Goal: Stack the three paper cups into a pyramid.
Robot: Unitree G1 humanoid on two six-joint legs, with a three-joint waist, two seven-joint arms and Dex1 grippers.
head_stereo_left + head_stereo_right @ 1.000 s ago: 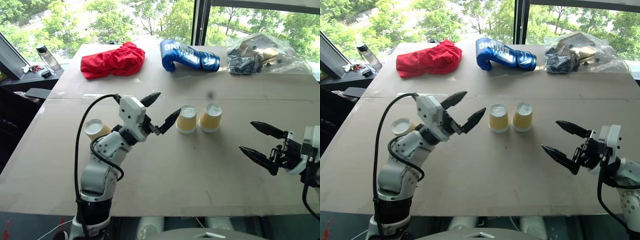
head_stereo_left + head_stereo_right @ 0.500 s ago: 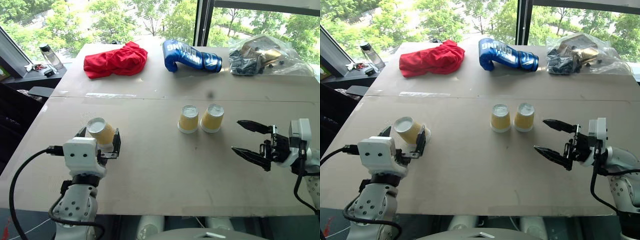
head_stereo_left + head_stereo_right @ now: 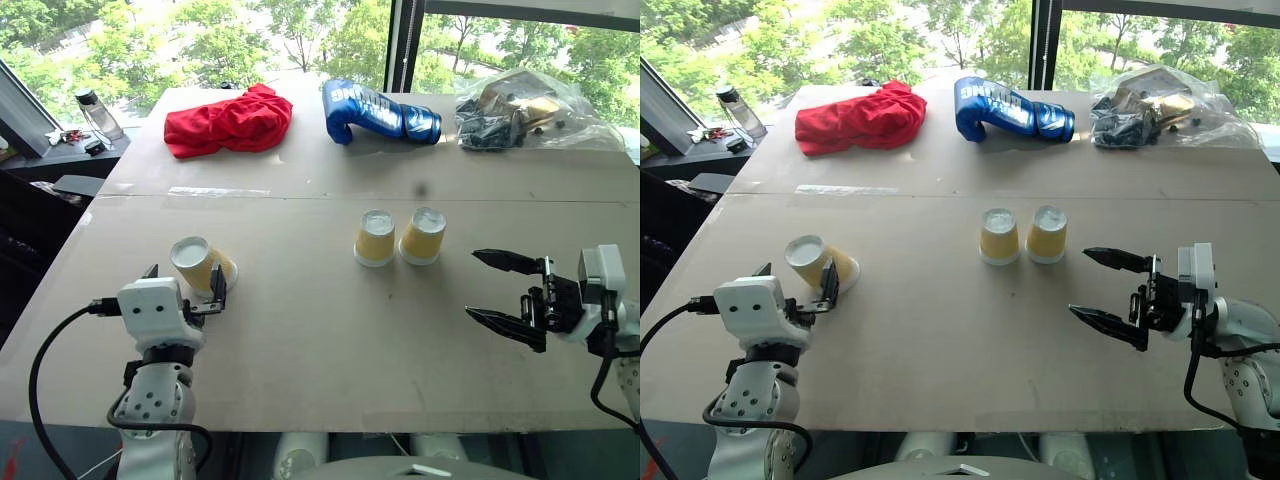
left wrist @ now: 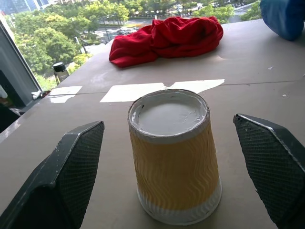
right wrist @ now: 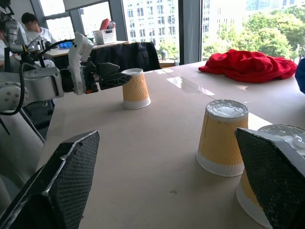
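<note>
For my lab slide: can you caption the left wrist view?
Open left gripper straddling an upside-down paper cup on the table, red cloth behind.

Your left gripper (image 3: 185,287) has two black tapered fingers (image 4: 71,167) with fine mesh-textured pads, mounted on a white boxy wrist housing. A black cable loops from that housing down the silver-grey, perforated forearm. Your right gripper (image 3: 510,293) matches: pointed black fingers, white block behind, a dark cable trailing off its wrist.
</note>
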